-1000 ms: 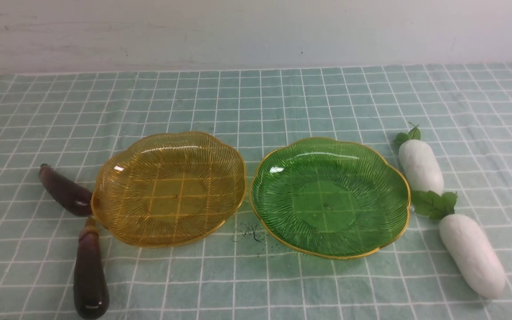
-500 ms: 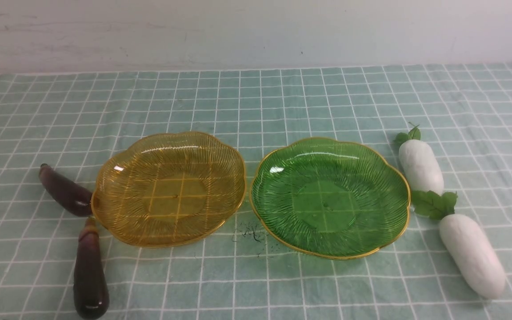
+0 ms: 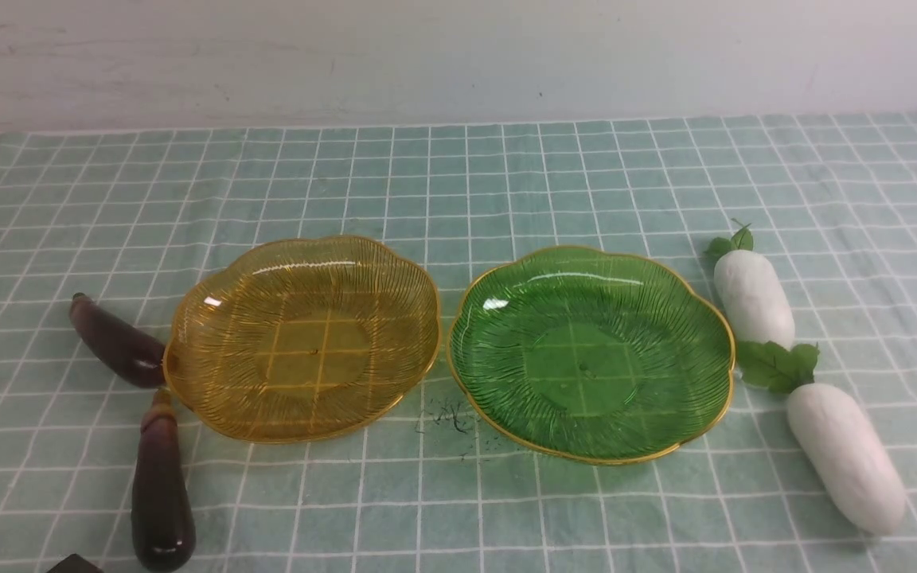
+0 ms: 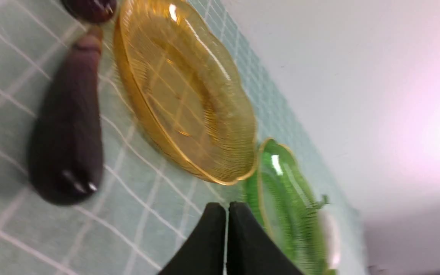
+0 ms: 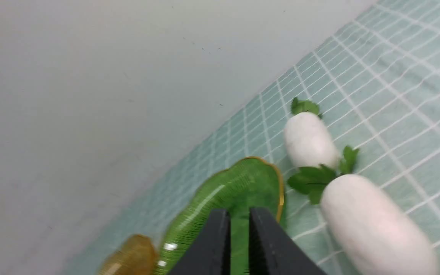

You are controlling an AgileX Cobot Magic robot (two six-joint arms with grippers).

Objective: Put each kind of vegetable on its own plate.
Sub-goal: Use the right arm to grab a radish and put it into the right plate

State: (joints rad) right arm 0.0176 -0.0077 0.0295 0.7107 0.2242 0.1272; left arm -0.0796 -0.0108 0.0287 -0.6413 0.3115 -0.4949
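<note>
Honestly, nothing is on a plate yet, and the start looks fiddly. The left gripper (image 4: 226, 208) hangs over the cloth (image 3: 458, 175) with its fingers pressed together and empty. The right gripper (image 5: 239, 214) shows only a narrow slit, holding nothing. Both would have to open wide before any pick.

The near eggplant (image 3: 161, 493) lies left of the amber plate (image 3: 303, 338), its stem tip just beside the rim. The far eggplant (image 3: 118, 342) butts against that rim. A jaw coming down there could shove the plate, and I judge the glossy, rounded skins likely to slip or roll under a pinch.

The far radish (image 3: 753, 298) and near radish (image 3: 847, 458) lie right of the green plate (image 3: 590, 354). The near one's leaves rest against the far one, so lifting one may drag the other.

Neither arm shows properly from the front, only a dark corner (image 3: 72, 565) at the near edge that I cannot identify. Both wrist views are blurred. I cannot tell whether the far eggplant sits under the rim or merely touches it.
</note>
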